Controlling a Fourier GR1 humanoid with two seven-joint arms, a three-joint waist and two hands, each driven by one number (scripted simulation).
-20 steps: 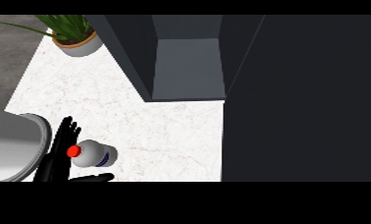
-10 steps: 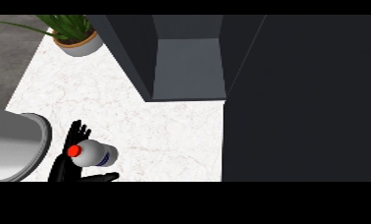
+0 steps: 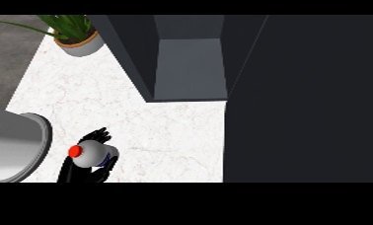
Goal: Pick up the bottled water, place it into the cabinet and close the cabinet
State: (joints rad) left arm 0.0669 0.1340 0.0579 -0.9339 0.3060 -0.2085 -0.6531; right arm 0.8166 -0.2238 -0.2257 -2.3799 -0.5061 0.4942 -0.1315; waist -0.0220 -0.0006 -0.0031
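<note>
Head view, nearest the lower edge: one black hand shows at the lower left, fingers curled around the bottled water, which stands roughly upright with its red cap toward the camera. From its place at the left this reads as the left hand; no forearm is clearly visible, so that is a judgement. The right hand is out of sight. The bottle sits low over the white table, and I cannot tell whether it is lifted or resting on the surface. Just to its left is the grey rim of a sink or basin. Risk one: the bottle is close to that rim, so a sideways swing could clip it. Risk two: the hand covers only the lower body, so the top-heavy bottle could tilt in the fingers during the carry. Farther up, the dark cabinet stands open, its door swung out at the right. The opening is narrow, so the bottle could catch the side wall or door edge. A potted plant sits far left, well apart.
</note>
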